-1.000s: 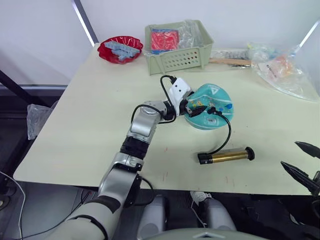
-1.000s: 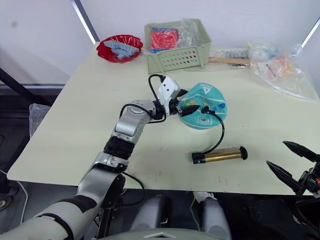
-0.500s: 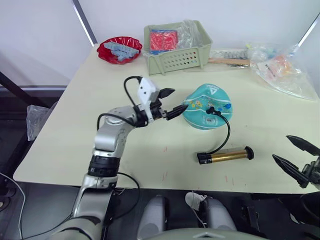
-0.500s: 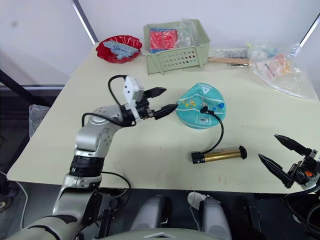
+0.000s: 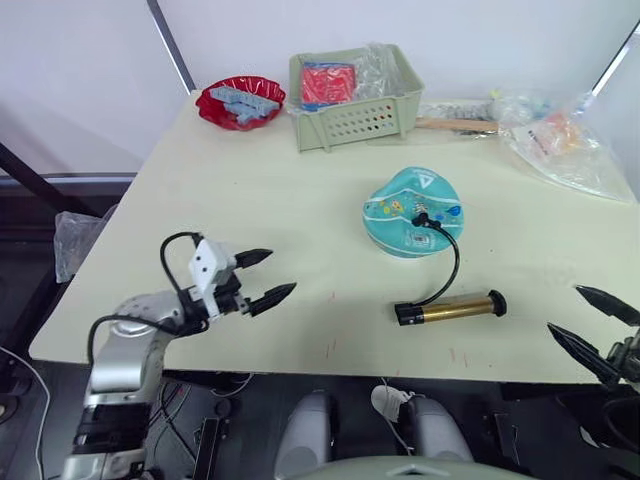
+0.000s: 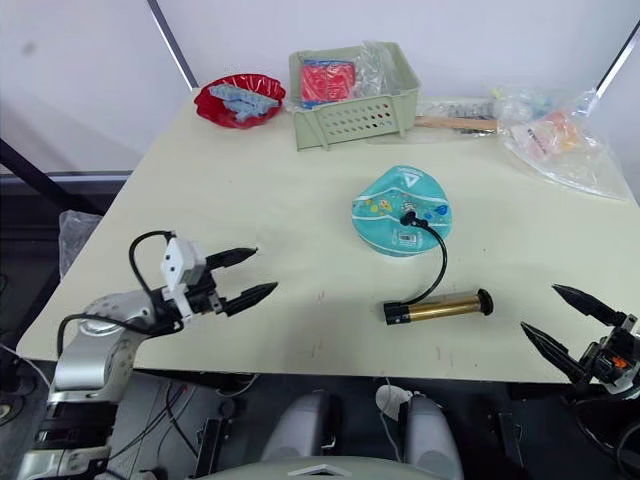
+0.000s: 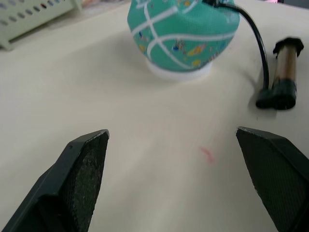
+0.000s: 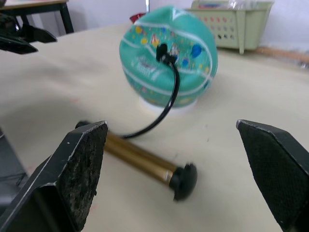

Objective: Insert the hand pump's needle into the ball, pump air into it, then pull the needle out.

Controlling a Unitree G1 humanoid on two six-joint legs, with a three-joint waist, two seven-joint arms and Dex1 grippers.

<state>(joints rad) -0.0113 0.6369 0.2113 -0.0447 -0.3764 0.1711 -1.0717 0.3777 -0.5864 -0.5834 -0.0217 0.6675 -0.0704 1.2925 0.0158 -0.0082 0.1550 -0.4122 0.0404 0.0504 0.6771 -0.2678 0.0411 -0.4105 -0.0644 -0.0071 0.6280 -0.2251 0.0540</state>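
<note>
resting on the table (image 5: 240,200) — one ball (image 5: 413,212), one hand pump (image 5: 452,309) — both grippers, left gripper (image 5: 262,278) and right gripper (image 5: 592,323), spread empty.

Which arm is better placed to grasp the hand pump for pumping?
Probably the right. The open right gripper hovers by the table edge nearest the hand pump's handle end, while the open left gripper sits farther off.

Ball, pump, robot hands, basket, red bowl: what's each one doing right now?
ball: resting on a white ring, hose plugged into its top.
hand pump: lying flat on the table, nobody holding it.
left gripper: open, empty.
right gripper: open, empty.
basket: upright, holding a red packet.
red bowl: upright, holding bluish pieces.
</note>
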